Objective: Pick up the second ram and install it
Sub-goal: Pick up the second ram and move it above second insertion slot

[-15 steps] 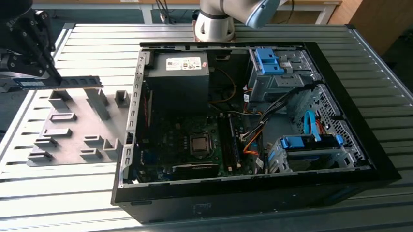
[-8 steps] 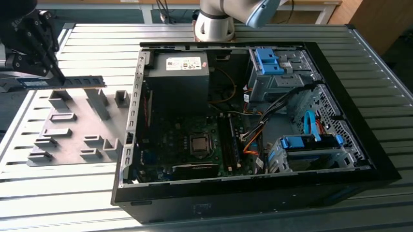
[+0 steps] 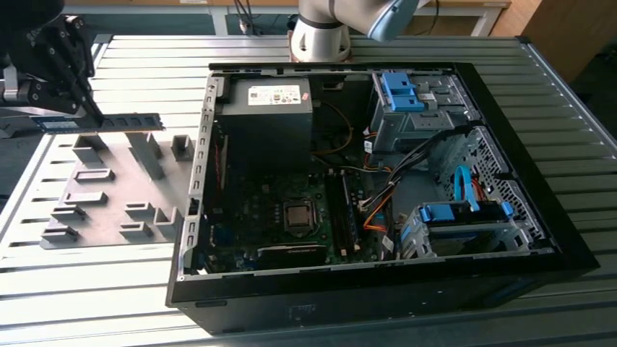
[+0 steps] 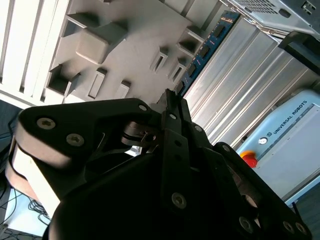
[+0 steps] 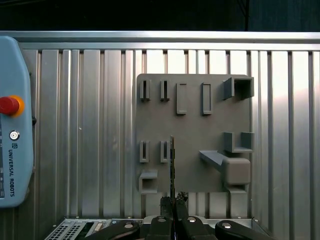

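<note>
I have my gripper [image 5: 173, 201] clamped on the second ram [image 5: 172, 160], one stick jutting past its fingertips over one grey holder tray [image 5: 195, 125]; one open computer case [image 3: 386, 289] sits well apart

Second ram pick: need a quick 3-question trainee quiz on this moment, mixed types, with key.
1. True or false: the gripper is shut on the second ram.
2. In the first wrist view, the ram shows in front of: A) the grey holder plate; B) a wooden bench; C) a cloth.
3. Fill in: in the exterior view, the computer case stands on the plate's ___ side.
Key: 1 true; 2 A; 3 right (the exterior view's right).
</note>
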{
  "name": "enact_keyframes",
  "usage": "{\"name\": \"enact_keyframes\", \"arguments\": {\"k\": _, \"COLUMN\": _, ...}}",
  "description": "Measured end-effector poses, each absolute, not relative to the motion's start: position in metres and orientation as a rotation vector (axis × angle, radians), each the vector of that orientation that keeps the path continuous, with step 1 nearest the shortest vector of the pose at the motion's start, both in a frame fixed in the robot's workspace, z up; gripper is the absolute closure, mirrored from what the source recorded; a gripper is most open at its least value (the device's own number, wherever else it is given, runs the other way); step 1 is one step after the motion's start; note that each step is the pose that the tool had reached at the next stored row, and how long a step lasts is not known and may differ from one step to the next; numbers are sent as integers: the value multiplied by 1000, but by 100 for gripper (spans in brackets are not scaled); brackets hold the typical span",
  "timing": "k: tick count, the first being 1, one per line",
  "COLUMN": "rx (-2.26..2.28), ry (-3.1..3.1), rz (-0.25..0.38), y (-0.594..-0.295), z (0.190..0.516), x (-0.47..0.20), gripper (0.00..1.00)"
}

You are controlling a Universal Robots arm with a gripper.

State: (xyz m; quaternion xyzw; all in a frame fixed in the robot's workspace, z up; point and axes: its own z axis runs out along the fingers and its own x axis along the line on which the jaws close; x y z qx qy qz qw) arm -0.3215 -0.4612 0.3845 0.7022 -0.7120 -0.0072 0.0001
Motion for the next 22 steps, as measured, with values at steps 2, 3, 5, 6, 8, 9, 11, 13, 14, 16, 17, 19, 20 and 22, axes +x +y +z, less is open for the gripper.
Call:
{"name": "enact_keyframes", "arguments": {"k": 2, "rx": 2206, "ry": -2237, "rz": -23, "y": -461, "z": 384, "x": -320, "gripper": 86}}
{"name": "enact_keyframes", "arguments": {"k": 3, "rx": 2206, "ry": -2237, "rz": -23, "y": -461, "z": 384, "x": -319, "gripper": 86}}
{"name": "enact_keyframes", "arguments": {"k": 5, "rx": 2206, "ry": -2236, "rz": -23, "y": -461, "z": 384, "x": -317, "gripper": 86}}
{"name": "enact_keyframes", "arguments": {"k": 6, "rx": 2206, "ry": -2237, "rz": -23, "y": -461, "z": 384, "x": -316, "gripper": 86}}
{"name": "enact_keyframes", "arguments": {"k": 8, "rx": 2206, "ry": -2237, "rz": -23, "y": -461, "z": 384, "x": -315, "gripper": 86}}
{"name": "enact_keyframes", "arguments": {"k": 9, "rx": 2206, "ry": -2237, "rz": -23, "y": -461, "z": 384, "x": -314, "gripper": 86}}
{"name": "enact_keyframes", "arguments": {"k": 11, "rx": 2206, "ry": -2237, "rz": -23, "y": -461, "z": 384, "x": -312, "gripper": 86}}
{"name": "enact_keyframes", "arguments": {"k": 13, "rx": 2206, "ry": -2237, "rz": -23, "y": -461, "z": 384, "x": -310, "gripper": 86}}
{"name": "enact_keyframes", "arguments": {"k": 14, "rx": 2206, "ry": -2237, "rz": -23, "y": -461, "z": 384, "x": -309, "gripper": 86}}
{"name": "enact_keyframes", "arguments": {"k": 16, "rx": 2206, "ry": -2237, "rz": -23, "y": -461, "z": 384, "x": -307, "gripper": 86}}
{"name": "enact_keyframes", "arguments": {"k": 17, "rx": 2206, "ry": -2237, "rz": -23, "y": -461, "z": 384, "x": -306, "gripper": 86}}
{"name": "enact_keyframes", "arguments": {"k": 19, "rx": 2206, "ry": -2237, "rz": -23, "y": -461, "z": 384, "x": -303, "gripper": 86}}
{"name": "enact_keyframes", "arguments": {"k": 20, "rx": 2206, "ry": -2237, "rz": -23, "y": -461, "z": 384, "x": -302, "gripper": 86}}
{"name": "enact_keyframes", "arguments": {"k": 22, "rx": 2206, "ry": -2237, "rz": -23, "y": -461, "z": 384, "x": -298, "gripper": 86}}
